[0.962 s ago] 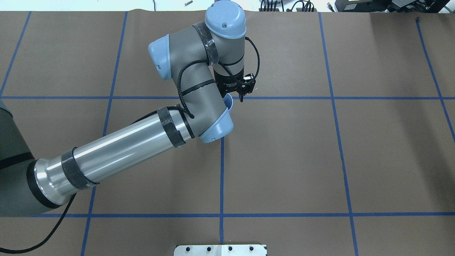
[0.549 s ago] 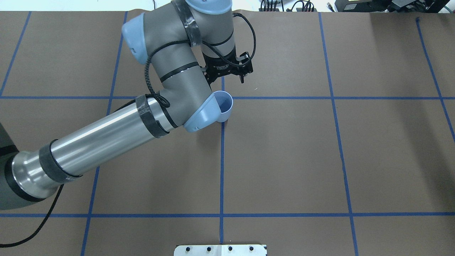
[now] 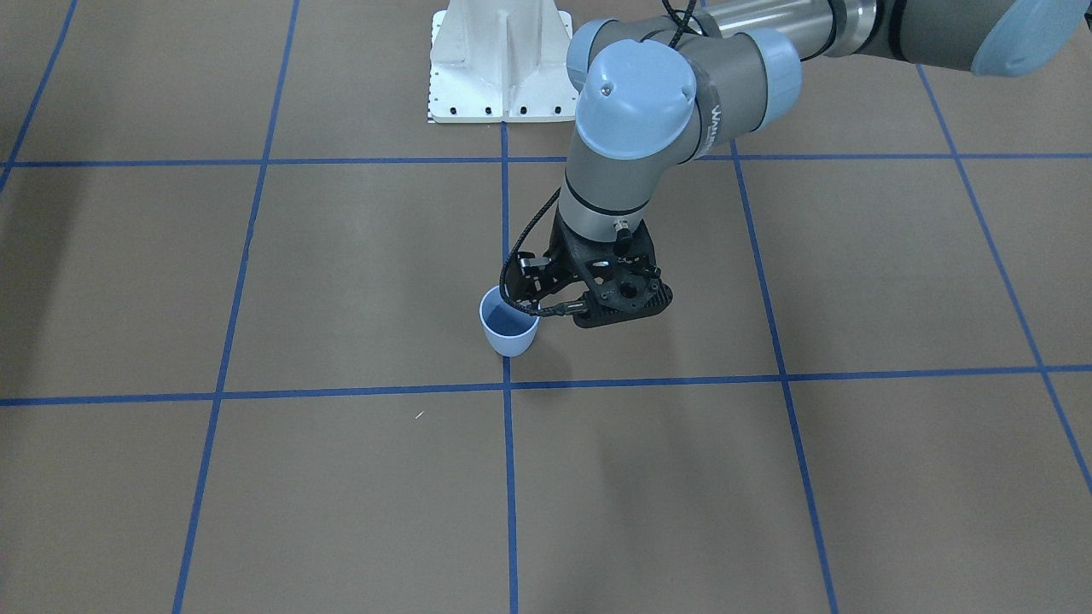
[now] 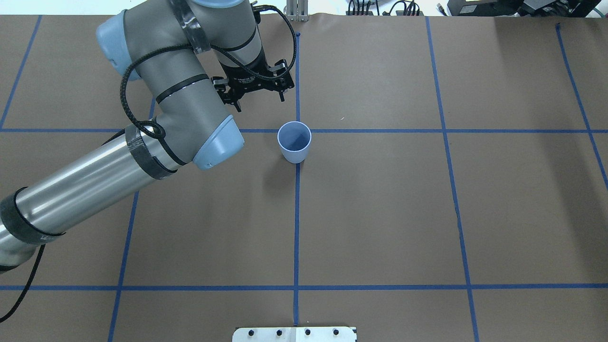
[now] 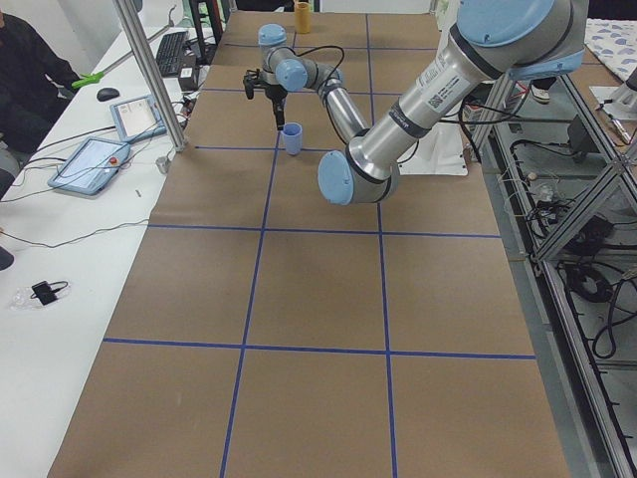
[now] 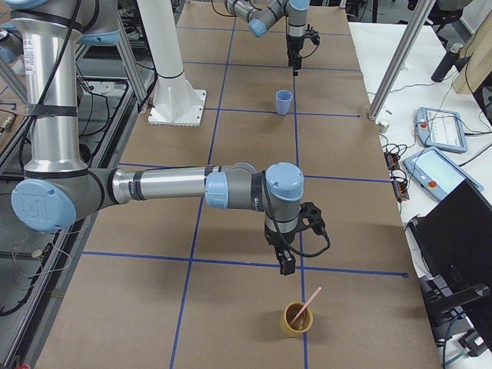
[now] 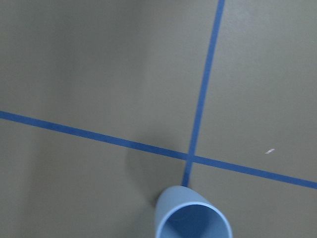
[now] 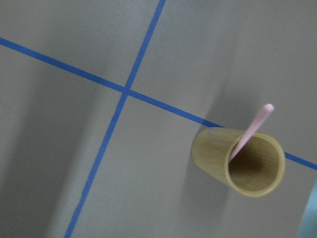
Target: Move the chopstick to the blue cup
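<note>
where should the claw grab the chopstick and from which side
Probably the bare upper end of the chopstick, which sticks out past the rim of the tan cup. Come from above with the right claw, one finger on either side of the stick. Its lower part is hidden inside the cup and it leans on the rim, so match that tilt.

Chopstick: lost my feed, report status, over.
Left gripper open, empty, beside blue cup. Right gripper near tan cup, state unclear. Chopstick leaning in tan cup. Nothing blocking.
</note>
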